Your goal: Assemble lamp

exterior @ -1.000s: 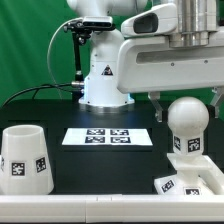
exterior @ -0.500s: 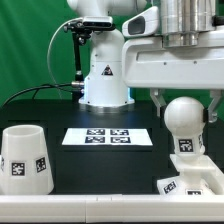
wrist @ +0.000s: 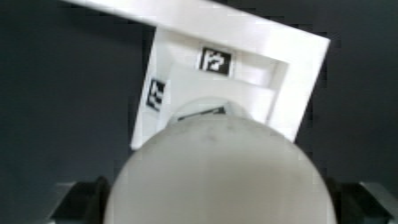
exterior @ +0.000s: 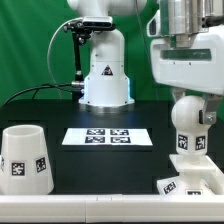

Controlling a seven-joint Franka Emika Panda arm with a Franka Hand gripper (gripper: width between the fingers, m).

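You are in a robotics lab, at a test rig rather than a home or a shop. A white arm [exterior: 105, 75] stands on a black tabletop [exterior: 100, 170], with a plain green screen [exterior: 30, 50] behind it and a dark cable [exterior: 75, 55] running down beside it. A marker board [exterior: 107, 137] lies flat on the tabletop. Similar black-and-white square tags sit on the shade [exterior: 22, 158], the bulb [exterior: 190, 115] and the base [exterior: 200, 172].

White bulb [exterior: 190, 112], shade [exterior: 25, 158] (b/w tags [exterior: 185, 141]).
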